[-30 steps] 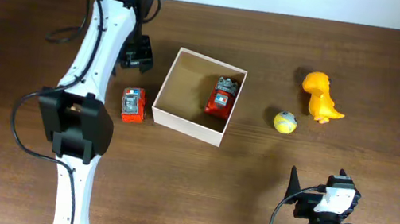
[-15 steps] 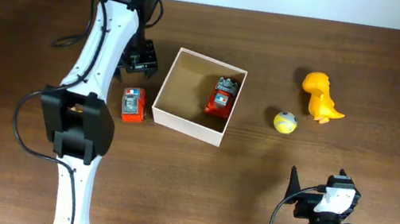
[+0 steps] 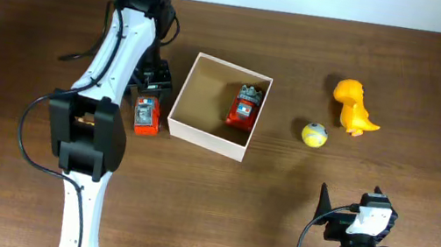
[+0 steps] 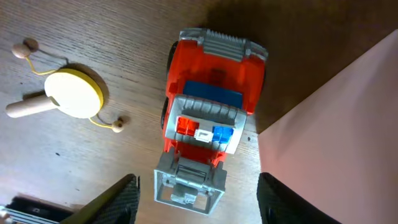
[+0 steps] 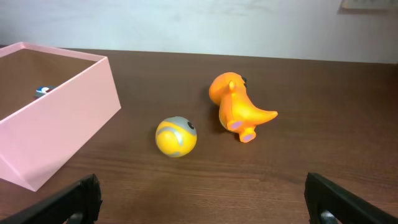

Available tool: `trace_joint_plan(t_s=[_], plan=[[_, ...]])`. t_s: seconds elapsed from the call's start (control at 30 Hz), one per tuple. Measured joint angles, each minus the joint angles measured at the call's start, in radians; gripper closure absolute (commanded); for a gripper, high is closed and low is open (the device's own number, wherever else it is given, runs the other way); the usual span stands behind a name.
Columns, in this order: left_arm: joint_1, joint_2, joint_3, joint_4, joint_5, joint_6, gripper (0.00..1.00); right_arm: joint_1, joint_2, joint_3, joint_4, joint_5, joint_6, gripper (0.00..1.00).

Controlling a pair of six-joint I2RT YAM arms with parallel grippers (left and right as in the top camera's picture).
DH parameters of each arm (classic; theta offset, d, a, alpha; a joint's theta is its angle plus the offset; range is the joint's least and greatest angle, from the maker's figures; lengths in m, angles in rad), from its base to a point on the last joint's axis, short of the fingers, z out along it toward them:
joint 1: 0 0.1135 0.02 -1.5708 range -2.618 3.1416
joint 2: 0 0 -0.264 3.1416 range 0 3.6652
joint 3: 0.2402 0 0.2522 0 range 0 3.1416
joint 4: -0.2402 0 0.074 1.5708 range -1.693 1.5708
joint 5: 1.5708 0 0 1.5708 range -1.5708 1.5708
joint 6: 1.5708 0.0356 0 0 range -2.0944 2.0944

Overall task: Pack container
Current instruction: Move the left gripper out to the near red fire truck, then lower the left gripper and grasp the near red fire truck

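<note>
1. The left arm reaches from the lower left of the overhead view up to the upper left. There it folds over, so that its wrist points down at the worktop just left of the container.
2. The left gripper hangs over a red toy truck that stands on the worktop. Its jaws are partly open to either side of the truck's grey end and grasp nothing.
3. The container sits in the upper middle of the overhead view, open side up. Its left wall is just beside that truck, and a second red truck lies inside near its right wall.
4. In the left wrist view, a small wooden rattle drum lies at the upper left, apart from the truck.
5. The right arm sits folded low at the lower right of the overhead view. The right gripper looks level across the worktop with its jaws wide apart and nothing between them.
6. A yellow ball and an orange dinosaur lie to the right of the container, near each other but not touching.
</note>
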Motion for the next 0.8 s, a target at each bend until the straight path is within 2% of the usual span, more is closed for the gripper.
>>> trace_joint_plan(t_s=[0.5, 0.8], plan=[[0.000, 0.000, -0.061, 0.061, -0.074, 0.177, 0.28, 0.000, 0.000, 0.000, 0.000, 0.000, 0.001, 0.01], [-0.001, 0.000, -0.147, 0.125, -0.071, 0.204, 0.28, 0.000, 0.000, 0.000, 0.000, 0.000, 0.001, 0.01]])
